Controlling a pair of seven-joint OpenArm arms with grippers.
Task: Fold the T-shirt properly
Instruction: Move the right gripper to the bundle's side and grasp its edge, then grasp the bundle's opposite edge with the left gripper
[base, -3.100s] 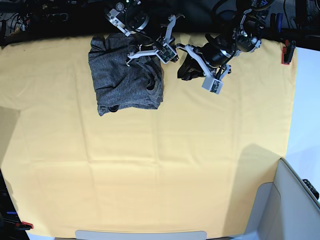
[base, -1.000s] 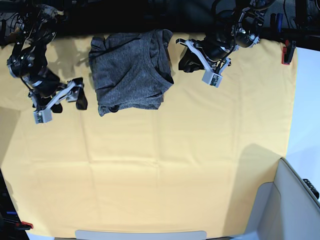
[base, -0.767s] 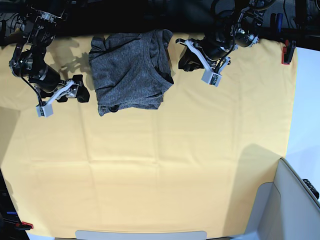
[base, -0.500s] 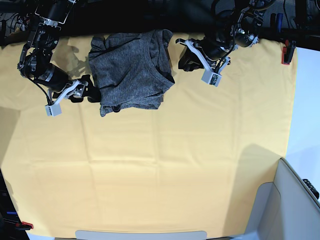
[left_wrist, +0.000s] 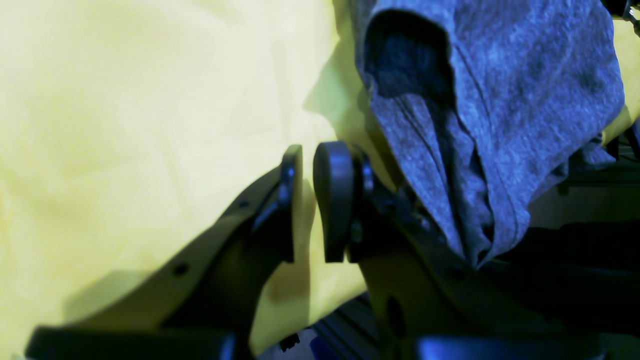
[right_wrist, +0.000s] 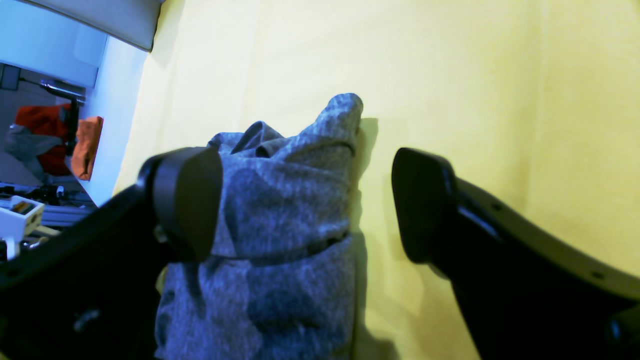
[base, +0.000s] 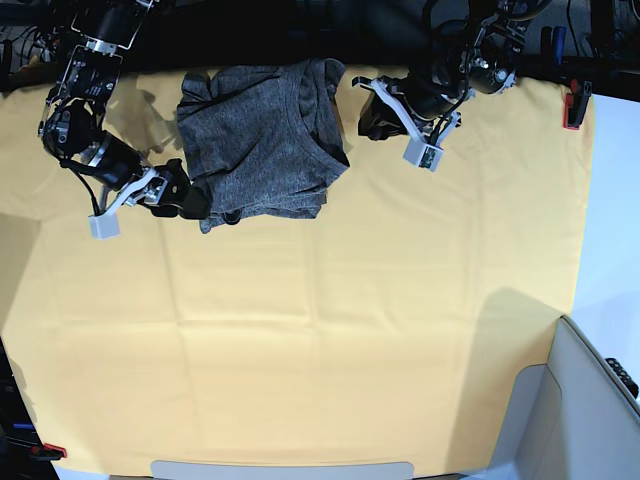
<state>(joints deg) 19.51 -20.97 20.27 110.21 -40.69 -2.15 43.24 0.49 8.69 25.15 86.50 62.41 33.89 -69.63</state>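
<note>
The dark grey T-shirt (base: 262, 140) lies folded in a rough rectangle at the far middle of the yellow table cloth (base: 320, 320). My right gripper (base: 188, 200) is at the shirt's near-left corner. In the right wrist view this gripper (right_wrist: 305, 205) is open, with its fingers on either side of the shirt's corner (right_wrist: 295, 200). My left gripper (base: 372, 117) hovers above the cloth just right of the shirt. In the left wrist view it (left_wrist: 310, 200) is shut with nothing in it, and the shirt (left_wrist: 500, 110) lies beside it.
A red clamp (base: 572, 105) holds the cloth at the far right edge, and another (base: 45, 452) at the near left corner. A grey-white bin (base: 590, 400) stands at the near right. Dark frame and cables run along the far edge.
My right arm has swung from over the shirt's far right part to the shirt's near-left corner. The left arm has stayed beside the shirt. The shirt's right edge was laid out earlier.
</note>
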